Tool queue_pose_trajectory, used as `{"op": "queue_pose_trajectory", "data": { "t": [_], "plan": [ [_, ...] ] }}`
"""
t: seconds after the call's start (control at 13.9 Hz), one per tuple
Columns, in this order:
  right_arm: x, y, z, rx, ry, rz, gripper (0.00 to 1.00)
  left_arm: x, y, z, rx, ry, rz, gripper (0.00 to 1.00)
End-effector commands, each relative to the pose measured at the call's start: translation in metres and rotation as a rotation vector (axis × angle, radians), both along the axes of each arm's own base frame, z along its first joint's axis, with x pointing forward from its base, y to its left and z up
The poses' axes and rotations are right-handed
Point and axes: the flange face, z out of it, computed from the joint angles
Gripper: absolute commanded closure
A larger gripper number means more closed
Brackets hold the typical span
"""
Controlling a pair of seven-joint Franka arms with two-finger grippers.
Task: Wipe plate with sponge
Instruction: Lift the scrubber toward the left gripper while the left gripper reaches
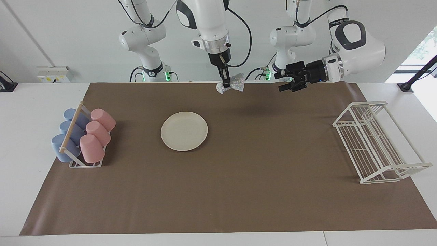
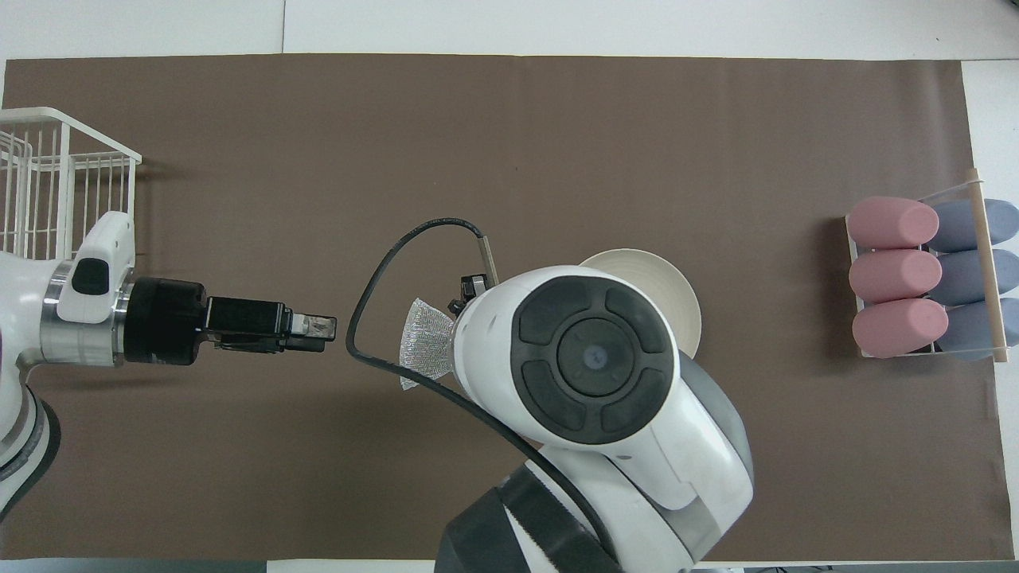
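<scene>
Above mat, robot-ward of plate (image 1: 184, 131) | right gripper (image 1: 225, 82) pinches sponge (image 1: 235, 83): light, soft mesh, grip mid-wad | left gripper (image 1: 286, 82) open, empty, moving toward right gripper | plate stiff, likely slippery

White arms (image 1: 355, 48), black looping cables (image 1: 244, 37)

A brown paper mat (image 1: 239, 191) covers the white table (image 1: 27, 136), with a white wire dish rack (image 1: 375, 143) toward the left claw's end and pink cups (image 1: 97, 135) beside blue cups (image 1: 68, 133) in a small holder (image 1: 85, 164) toward the right claw's end.
</scene>
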Motion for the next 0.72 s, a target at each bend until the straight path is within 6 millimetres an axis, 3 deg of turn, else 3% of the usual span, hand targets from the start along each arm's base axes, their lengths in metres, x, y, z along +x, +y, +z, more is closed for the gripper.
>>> {"op": "queue_pose_trajectory", "data": {
  "t": [0.0,0.36,0.65],
  "plan": [
    [0.005,0.001,0.004,-0.018,-0.013,-0.016,1.00,-0.013,-0.018,-0.004,-0.056,-0.019,-0.045,0.00],
    [0.005,0.001,0.004,-0.020,-0.013,-0.015,1.00,-0.014,-0.049,-0.008,-0.066,-0.030,-0.039,0.00],
    [0.005,0.001,0.005,-0.019,-0.014,-0.015,1.00,-0.013,-0.060,-0.011,-0.066,-0.038,-0.019,0.00]
  ]
}}
